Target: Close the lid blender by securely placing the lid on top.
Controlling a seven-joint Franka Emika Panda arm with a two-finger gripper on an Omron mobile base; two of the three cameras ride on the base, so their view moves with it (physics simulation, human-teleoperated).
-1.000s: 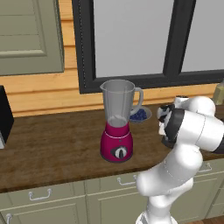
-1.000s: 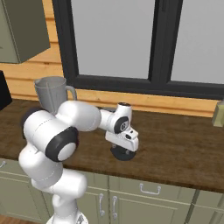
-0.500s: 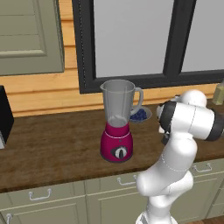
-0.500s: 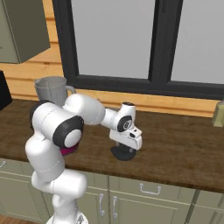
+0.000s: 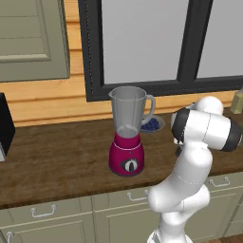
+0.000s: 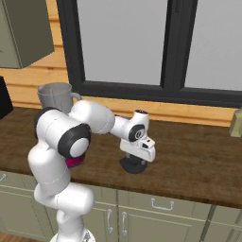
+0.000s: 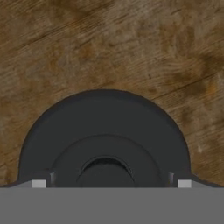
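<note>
The lid (image 7: 105, 127), a dark round disc with a raised middle knob, lies flat on the wooden counter (image 7: 131, 43). My gripper (image 7: 111, 181) hangs straight over it, open, with its fingertips (image 7: 38, 183) down near the lid's two sides and nothing gripped. From the right base view the gripper (image 6: 135, 159) stands just above the lid (image 6: 133, 166). To the left, the blender (image 5: 127, 137) stands upright with its magenta base, dark dial and clear jar open at the top. In the right base view my arm hides most of the blender (image 6: 56, 96).
A bowl of blueberries (image 5: 151, 125) sits behind the blender near the window wall. A dark appliance (image 5: 4, 126) stands at the counter's left end. A pale bottle (image 6: 236, 122) is at the far right. Drawers run below the counter's front edge.
The hand has shifted a little to the right over the lid and the arm's elbow has swung round. The lid and the blender have stayed put.
</note>
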